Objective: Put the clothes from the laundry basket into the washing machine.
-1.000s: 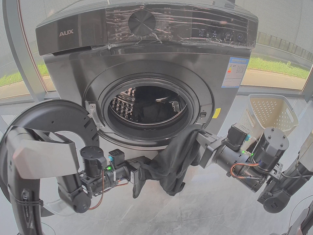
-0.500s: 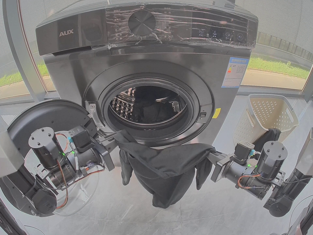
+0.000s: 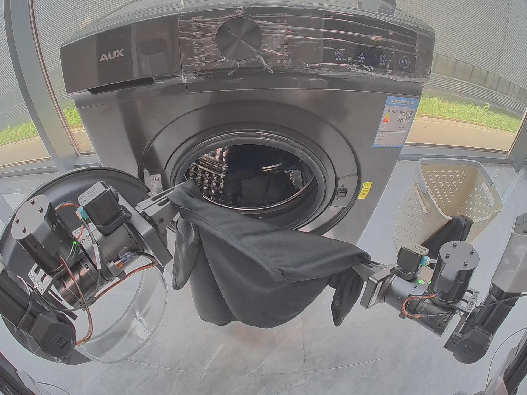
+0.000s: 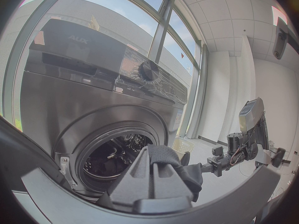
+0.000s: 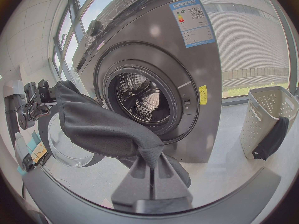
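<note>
The left pincer (image 3: 166, 202) is clenched on one end of a black cloth (image 3: 258, 259). The right pincer (image 3: 363, 265) is clenched on the other end. The cloth hangs between them like a hammock, just in front of the washer (image 3: 247, 100), and sags below its hole (image 3: 250, 179).

A second ago the left pincer was low down, under the hole, and the cloth hung in a bunch. Now the left pincer has gone up to the hole's left rim, by the open door (image 3: 129, 319). The right pincer has dropped a bit and pulled away to the right of the washer. So the cloth is spread wide.

I think this helps the job, as one end is at the hole already. But no part of the cloth is inside yet, so it must go in next. One more dark cloth (image 3: 451, 234) hangs over the rim of the basket (image 3: 455, 187), right of the washer, so more work waits.
</note>
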Tool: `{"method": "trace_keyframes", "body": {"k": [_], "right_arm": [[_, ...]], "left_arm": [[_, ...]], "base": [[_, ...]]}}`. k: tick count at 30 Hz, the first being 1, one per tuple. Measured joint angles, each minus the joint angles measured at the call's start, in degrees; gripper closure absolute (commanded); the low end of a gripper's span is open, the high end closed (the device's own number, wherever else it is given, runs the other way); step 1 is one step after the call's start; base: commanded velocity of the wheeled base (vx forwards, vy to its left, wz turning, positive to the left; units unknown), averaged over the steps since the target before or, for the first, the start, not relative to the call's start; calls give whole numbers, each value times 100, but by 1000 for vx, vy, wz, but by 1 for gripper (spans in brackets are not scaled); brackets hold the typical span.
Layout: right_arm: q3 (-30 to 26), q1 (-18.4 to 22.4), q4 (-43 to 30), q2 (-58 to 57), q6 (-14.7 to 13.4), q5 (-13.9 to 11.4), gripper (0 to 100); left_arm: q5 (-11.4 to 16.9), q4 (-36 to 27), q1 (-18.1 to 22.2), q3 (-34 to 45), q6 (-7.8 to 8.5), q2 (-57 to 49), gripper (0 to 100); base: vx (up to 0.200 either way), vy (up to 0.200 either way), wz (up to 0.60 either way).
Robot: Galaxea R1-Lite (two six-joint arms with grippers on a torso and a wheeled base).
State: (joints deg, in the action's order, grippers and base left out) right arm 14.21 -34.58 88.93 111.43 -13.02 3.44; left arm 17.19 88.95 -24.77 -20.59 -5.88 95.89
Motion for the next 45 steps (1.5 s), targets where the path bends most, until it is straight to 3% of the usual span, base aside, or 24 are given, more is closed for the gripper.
{"method": "trace_keyframes", "body": {"k": [28,34,38,39,45], "right_arm": [[321,160,-9,-372,27,17,100],[278,49,-15,-350,-107,35,100],[210,-306,-11,-195,-318,30,100],[190,-425,-9,-135,-358,30,0],[-71,-933,-6,279,-430,-32,0]], "left_arm": [[-30,2,-4,124,18,9,100],[-35,5,-88,105,30,52,100],[-85,2,-245,15,66,267,100],[-96,0,-290,-13,73,334,100],[-134,2,-424,-219,77,603,100]], "base": [[0,0,0],[0,0,0],[0,0,0],[0,0,0],[0,0,0]]}}
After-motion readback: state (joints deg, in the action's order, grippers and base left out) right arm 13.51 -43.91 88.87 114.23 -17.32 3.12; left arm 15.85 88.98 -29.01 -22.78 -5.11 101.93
